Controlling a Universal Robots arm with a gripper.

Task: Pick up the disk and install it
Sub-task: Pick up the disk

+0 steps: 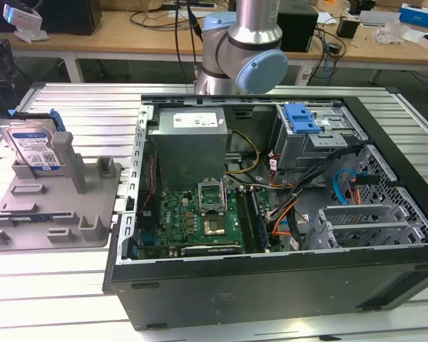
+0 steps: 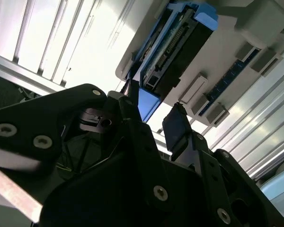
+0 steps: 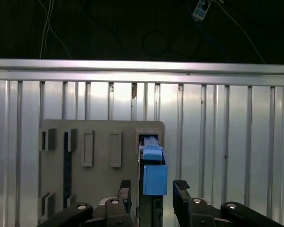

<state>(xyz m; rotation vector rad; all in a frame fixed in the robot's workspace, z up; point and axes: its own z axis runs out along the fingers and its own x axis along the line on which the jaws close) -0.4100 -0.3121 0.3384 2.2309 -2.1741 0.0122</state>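
The gripper (image 3: 153, 184) gapes wide, empty, straddling the upright disk (image 3: 155, 165) edge-on between its fingers, seemingly not touching.

So the disk (image 1: 34, 146) is standing on edge in the grey holder (image 1: 57, 214) over on the exterior view's left, well apart from the opened-up PC case (image 1: 271, 292) on the ribbed metal surface (image 1: 78, 107), with the robot arm (image 1: 239, 53) at the case's far edge near the grey power supply box (image 1: 192, 142).
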